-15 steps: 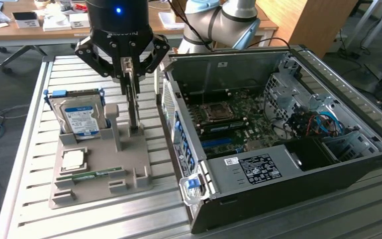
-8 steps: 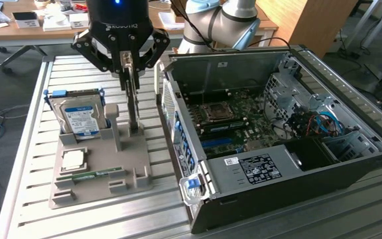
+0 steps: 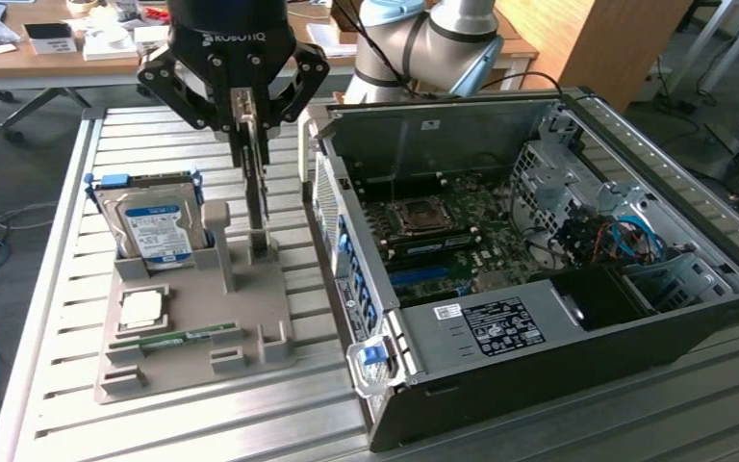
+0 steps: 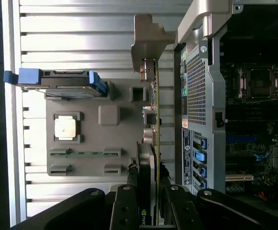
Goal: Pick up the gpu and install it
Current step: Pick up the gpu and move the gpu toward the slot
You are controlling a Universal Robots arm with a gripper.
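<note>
The gripper is seen with jaws closed on the gpu, which is held in the air above the grey holder at nine o'clock of the open computer case, not yet installed.

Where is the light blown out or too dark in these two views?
Exterior view: the table is evenly lit, but the computer case has a black bay beside its power supply. Wrist view: table slats glare white beyond the hard drive, the case interior is dim, and the gripper on the graphics card reads dark.
</note>
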